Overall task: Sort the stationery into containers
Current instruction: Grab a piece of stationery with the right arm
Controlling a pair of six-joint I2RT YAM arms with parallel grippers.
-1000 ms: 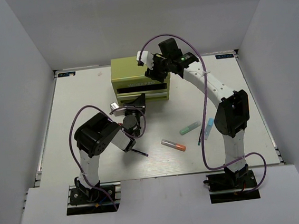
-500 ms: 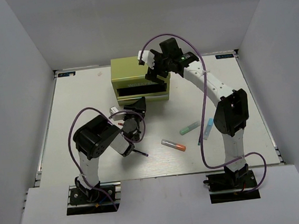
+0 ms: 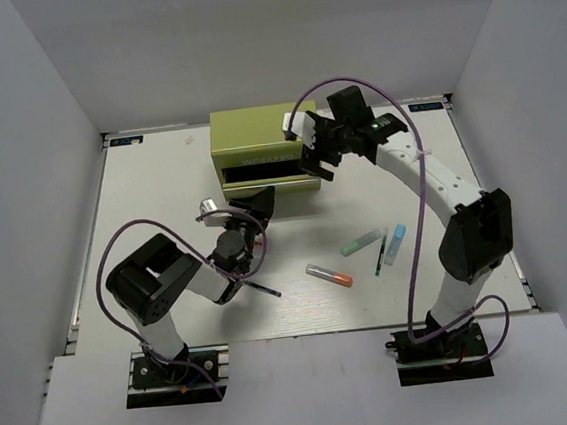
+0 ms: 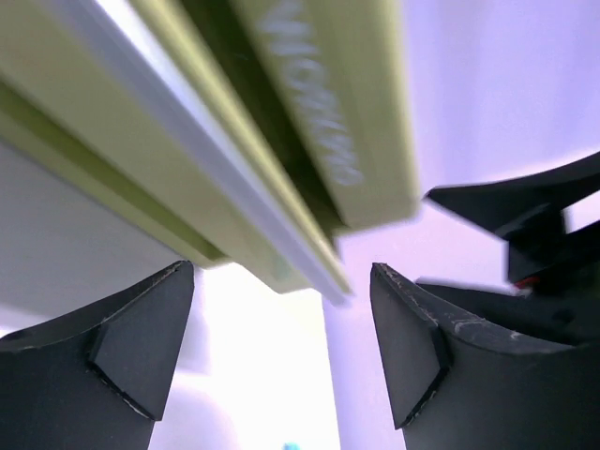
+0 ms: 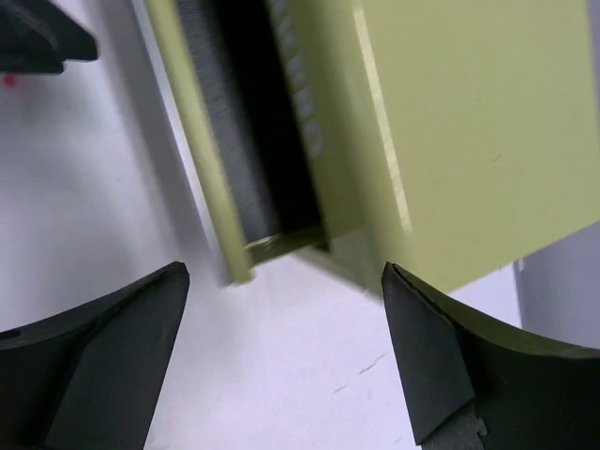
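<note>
The olive-green chest (image 3: 256,135) stands at the back of the table with one drawer (image 3: 271,187) pulled out. Just in front of that drawer my left gripper (image 3: 262,205) is open and holds nothing; in its wrist view the left gripper (image 4: 281,319) frames the drawer's edge (image 4: 281,253). My right gripper (image 3: 312,155), also open and holding nothing, hangs at the chest's right front corner; the right gripper (image 5: 281,291) looks down on the drawer's dark inside (image 5: 239,141). On the table lie a dark thin pen (image 3: 262,288), a grey-orange marker (image 3: 329,275), a mint-green marker (image 3: 361,243), a green pen (image 3: 380,256) and a light-blue marker (image 3: 395,244).
White walls close in the table (image 3: 160,184) on three sides. The left arm's elbow (image 3: 149,281) sits low at the near left. The right arm (image 3: 441,177) arches over the pens at the right, its purple cable (image 3: 423,249) hanging down beside them.
Both grippers have opened. The left arm has shifted a little in front of the drawer. The right gripper has swung right from the chest's top to its right front corner.
</note>
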